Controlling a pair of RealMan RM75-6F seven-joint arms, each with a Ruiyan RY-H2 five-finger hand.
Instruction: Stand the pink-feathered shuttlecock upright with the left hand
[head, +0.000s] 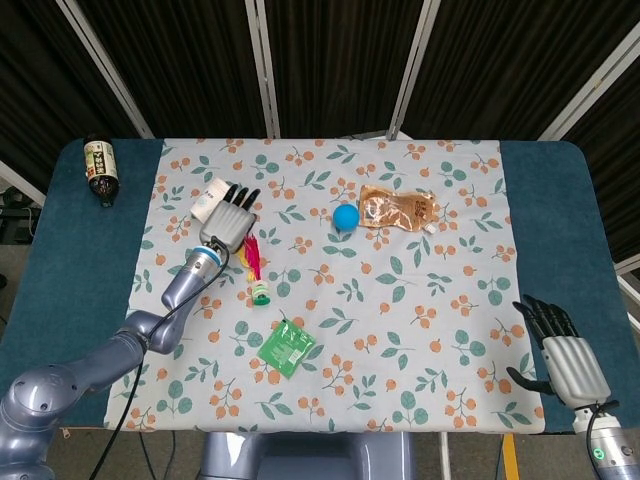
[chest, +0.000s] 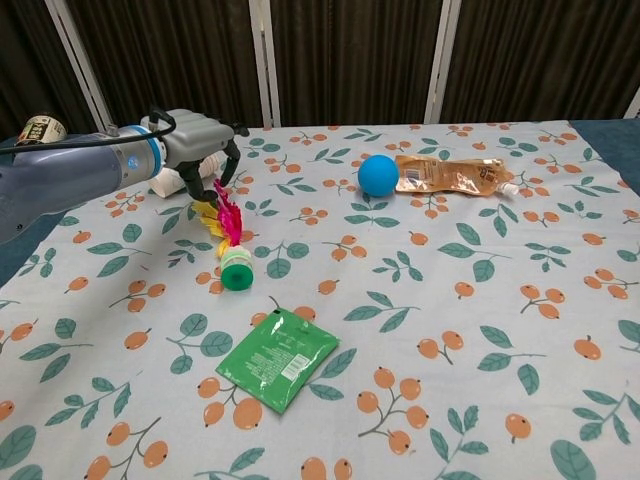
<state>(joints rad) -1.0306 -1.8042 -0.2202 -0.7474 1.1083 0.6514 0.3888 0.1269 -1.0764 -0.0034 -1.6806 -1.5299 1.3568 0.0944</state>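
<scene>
Above the shuttlecock (chest: 232, 250) lying on the tabletop (head: 60, 250), left hand (chest: 197, 143) hovers, fingers apart, empty — reaching step; next, lower and pinch the feathers.

No text is legible anywhere.

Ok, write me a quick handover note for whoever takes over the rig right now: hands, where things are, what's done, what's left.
Left robot hand: holds nothing, fingers curled down over the feather end of the shuttlecock; I can't tell if they touch it.
Right robot hand: open, idle at the near right table edge, holding nothing.
Shuttlecock: lying on its side on the cloth, pink feathers toward the far left, green base toward the robot.
Done: left hand brought to the feathers.
Left: grip it and stand it upright.
Nearby: white roll behind the left hand, green packet in front of the shuttlecock.
</scene>
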